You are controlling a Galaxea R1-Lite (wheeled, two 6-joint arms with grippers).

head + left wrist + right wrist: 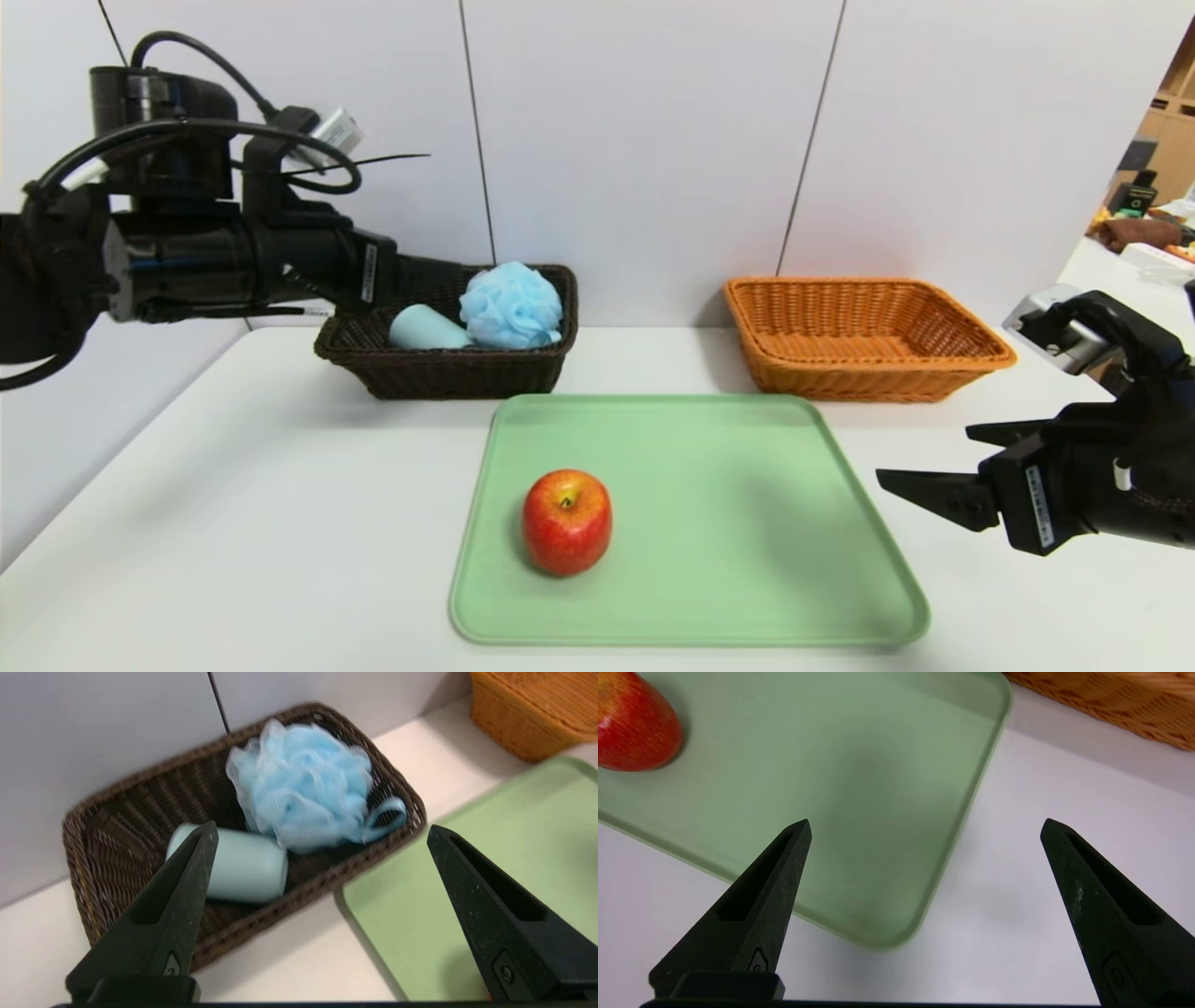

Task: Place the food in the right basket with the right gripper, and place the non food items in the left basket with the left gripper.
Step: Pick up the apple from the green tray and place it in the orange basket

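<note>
Red apple (pixel 567 523) on green tray (pixel 709 523), at the tray's eight o'clock. Dark wicker basket (pixel 457 373), beyond the tray toward eleven o'clock, holds blue cup (pixel 425 329) on its side and bath puff (pixel 512 306). Left gripper (pixel 322 830) above that basket, fingers wide apart, nothing held. Orange basket (pixel 868 341) at the tray's one o'clock. Right gripper (pixel 927 821) at three o'clock, near the tray, spread wide, grasping nothing.
</note>
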